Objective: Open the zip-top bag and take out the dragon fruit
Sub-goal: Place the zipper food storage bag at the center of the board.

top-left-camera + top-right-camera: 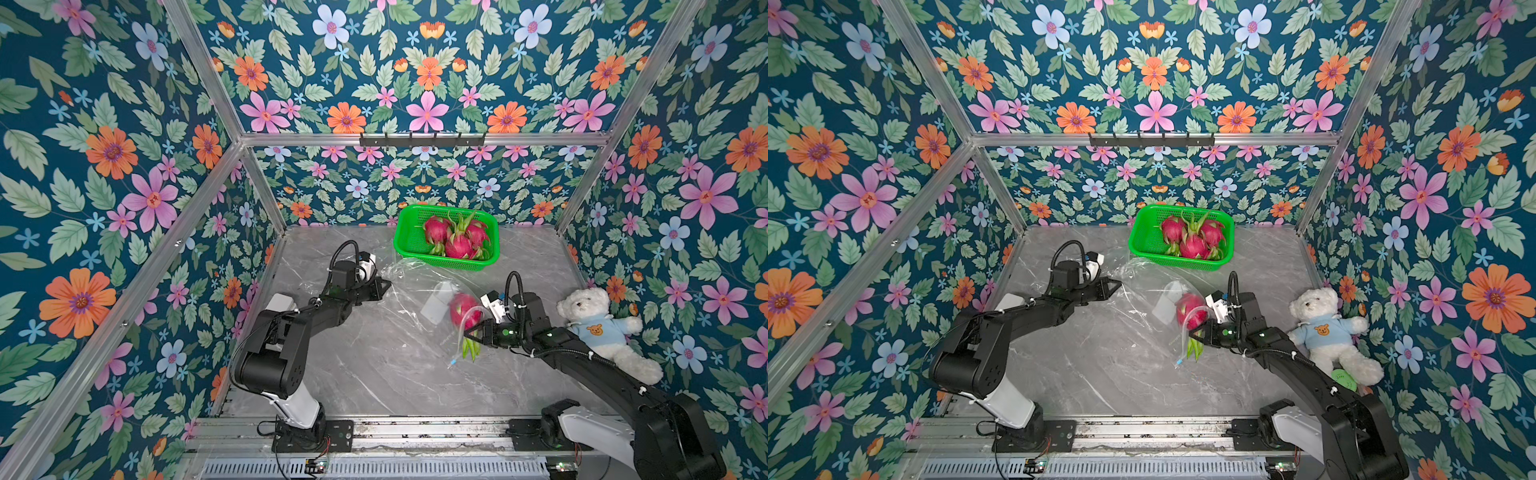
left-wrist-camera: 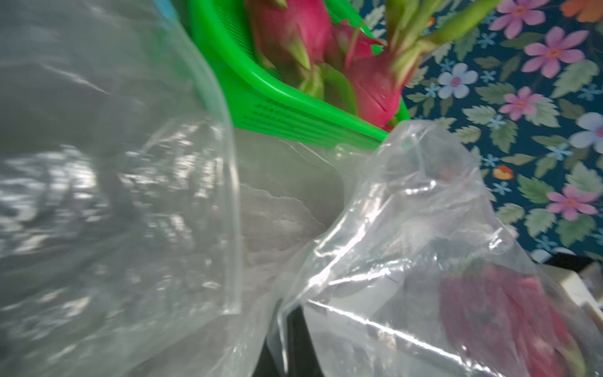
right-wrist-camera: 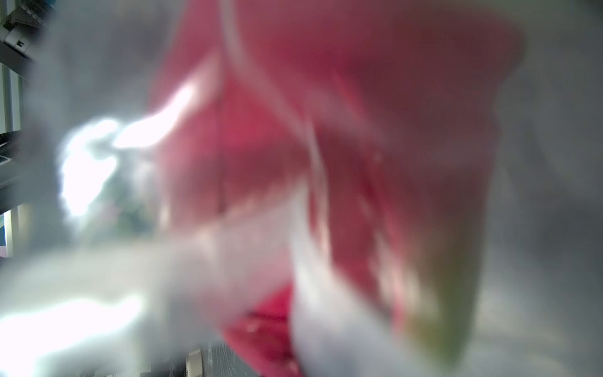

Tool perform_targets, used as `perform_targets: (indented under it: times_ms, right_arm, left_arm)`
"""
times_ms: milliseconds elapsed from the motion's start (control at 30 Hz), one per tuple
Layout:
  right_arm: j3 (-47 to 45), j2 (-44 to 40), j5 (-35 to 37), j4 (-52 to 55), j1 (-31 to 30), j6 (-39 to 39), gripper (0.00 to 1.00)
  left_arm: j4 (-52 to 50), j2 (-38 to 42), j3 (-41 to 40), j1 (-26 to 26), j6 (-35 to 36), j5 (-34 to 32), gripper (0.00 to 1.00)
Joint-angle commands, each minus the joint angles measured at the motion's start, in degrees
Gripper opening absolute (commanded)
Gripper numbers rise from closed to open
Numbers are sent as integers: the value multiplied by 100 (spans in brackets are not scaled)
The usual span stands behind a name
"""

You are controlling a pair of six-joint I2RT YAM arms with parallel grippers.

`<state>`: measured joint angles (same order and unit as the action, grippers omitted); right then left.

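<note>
In both top views the clear zip-top bag [image 1: 415, 291] [image 1: 1142, 291] lies crumpled mid-table with one pink dragon fruit [image 1: 464, 309] [image 1: 1192, 309] inside, green scales toward the near end. My left gripper [image 1: 387, 286] [image 1: 1119, 285] is shut on the bag's far-left edge; in the left wrist view a dark finger [image 2: 293, 342] pinches the film. My right gripper [image 1: 471, 332] [image 1: 1196, 332] is shut on the bag's mouth beside the fruit. The right wrist view is a close blur of pink fruit [image 3: 359, 130] behind plastic. Three more dragon fruits [image 1: 457, 237] lie in a green basket [image 1: 405, 245].
The green basket [image 1: 1138, 245] [image 2: 261, 107] stands at the back against the floral wall, just beyond the bag. A white teddy bear [image 1: 598, 328] in a blue shirt lies by the right wall, close behind my right arm. A black hook rail [image 1: 422, 139] hangs on the back frame.
</note>
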<state>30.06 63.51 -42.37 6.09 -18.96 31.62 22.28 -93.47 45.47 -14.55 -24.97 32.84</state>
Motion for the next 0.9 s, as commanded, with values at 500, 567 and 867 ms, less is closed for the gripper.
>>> perform_targets:
  times_ms: [500, 567, 867]
  right_arm:
    - [158, -184, -128, 206, 8, -144, 0]
    - [271, -207, -97, 260, 20, -172, 0]
    - [1065, 158, 18, 119, 129, -208, 0]
  left_arm:
    - [-609, 601, -173, 650, 403, -1210, 0]
    - [-626, 563, -271, 629, 397, -922, 0]
    - [-1067, 591, -625, -282, 545, -718, 0]
